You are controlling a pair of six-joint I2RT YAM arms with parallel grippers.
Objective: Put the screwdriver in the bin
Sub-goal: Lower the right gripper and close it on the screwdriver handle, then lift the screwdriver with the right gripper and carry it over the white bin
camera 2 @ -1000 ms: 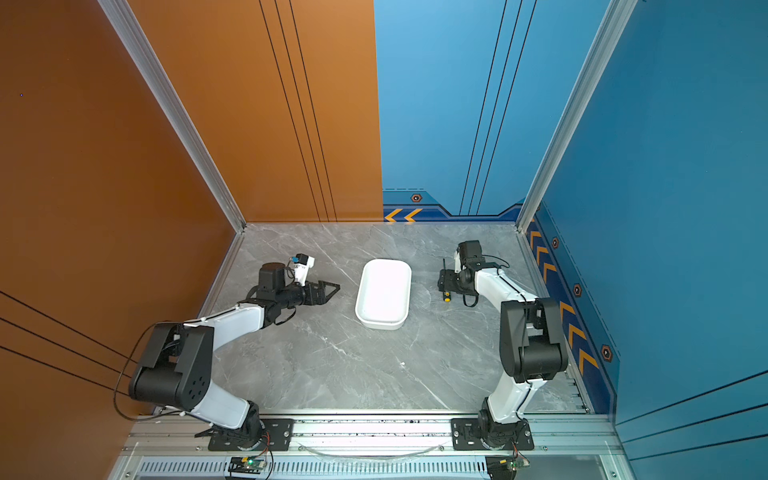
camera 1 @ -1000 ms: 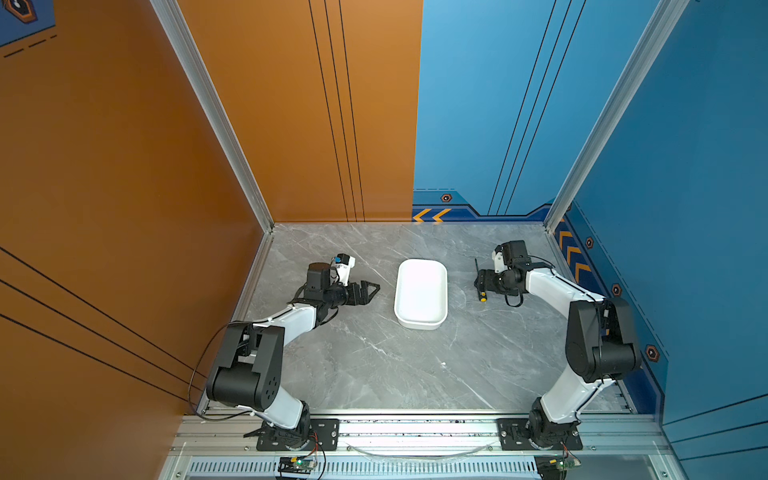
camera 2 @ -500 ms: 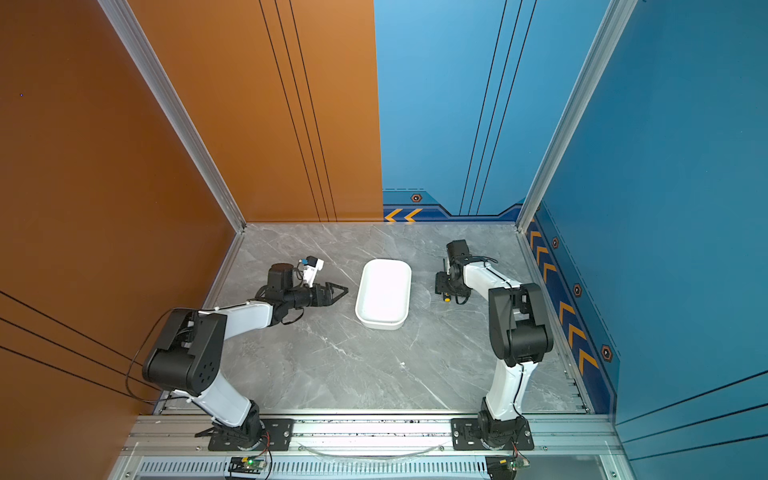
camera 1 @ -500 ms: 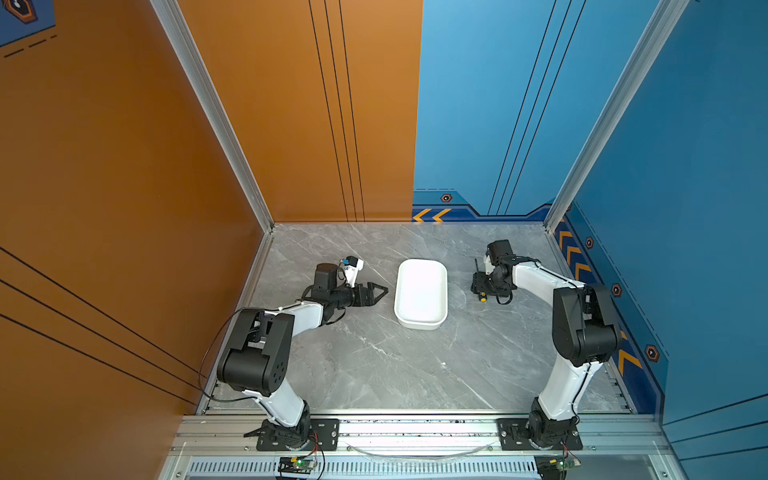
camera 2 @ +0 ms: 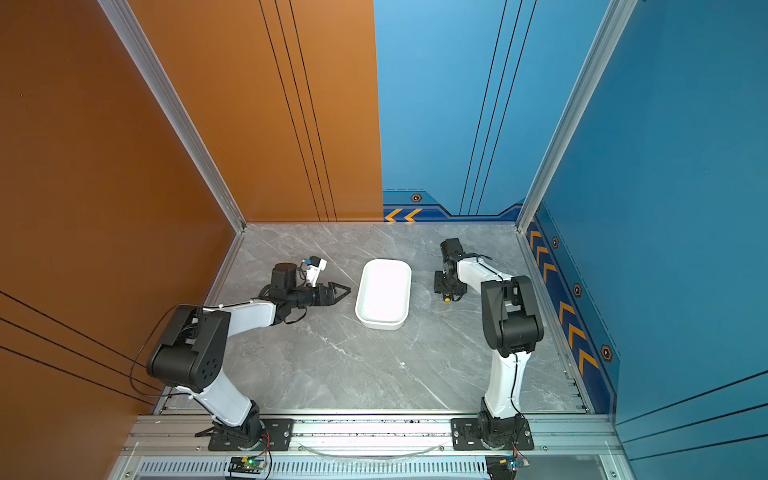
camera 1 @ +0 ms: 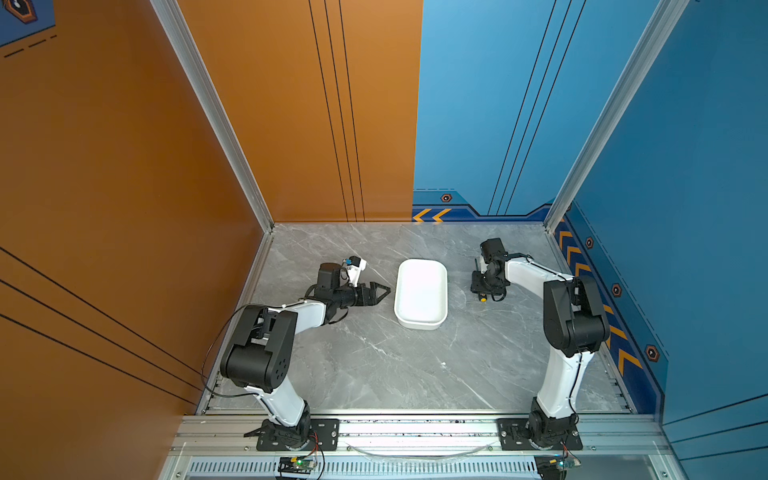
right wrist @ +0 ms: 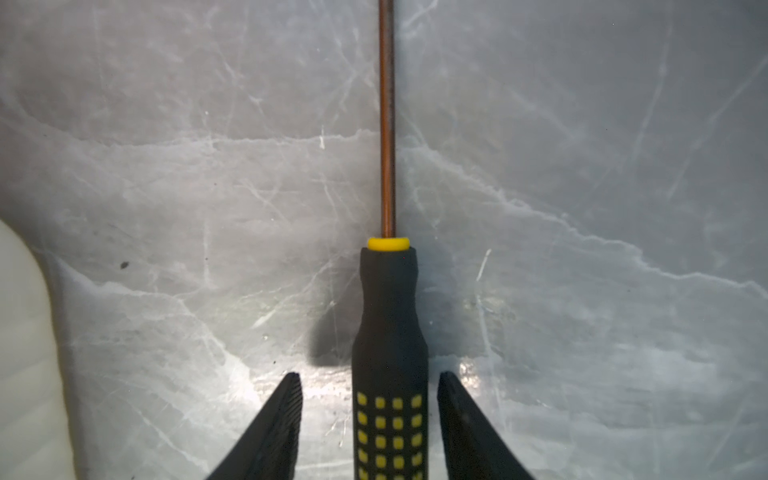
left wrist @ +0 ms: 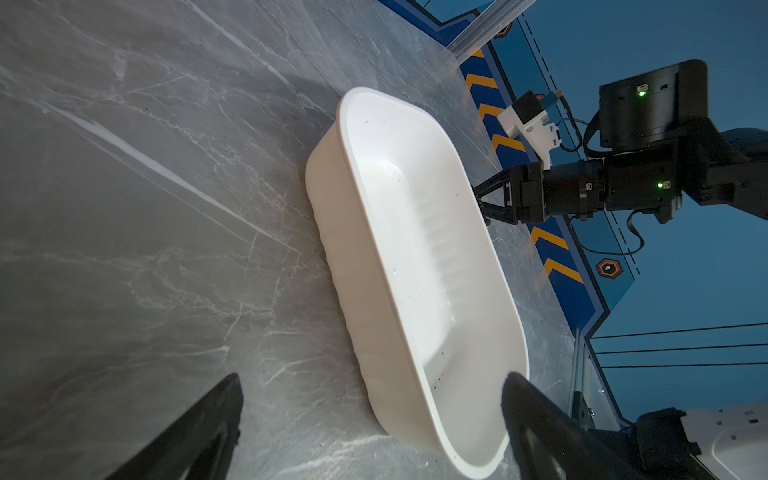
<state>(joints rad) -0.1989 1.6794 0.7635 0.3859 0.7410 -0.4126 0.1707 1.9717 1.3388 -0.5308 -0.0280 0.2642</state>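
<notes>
In a top view the bin (camera 1: 420, 291) sits on the table (camera 1: 374, 365) between the left hand (camera 1: 386, 289) and the screwdriver (camera 1: 482, 297), which lies flat under the right hand (camera 1: 481, 289). Left wrist view: left hand (left wrist: 372, 376) spread wide, facing the bin (left wrist: 415, 249). Right wrist view: right hand (right wrist: 369, 374) narrowly astride the screwdriver (right wrist: 390, 332) handle, not touching.

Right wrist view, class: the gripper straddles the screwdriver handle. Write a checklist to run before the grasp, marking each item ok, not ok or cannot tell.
1. Screwdriver handle centred between the right gripper jaws: ok.
2. Jaws touching the handle: not ok, gaps on both sides.
3. Bin upright and empty: ok.
4. Table between screwdriver and bin bare: ok.
5. Left gripper outside the bin: ok, open beside it.
</notes>
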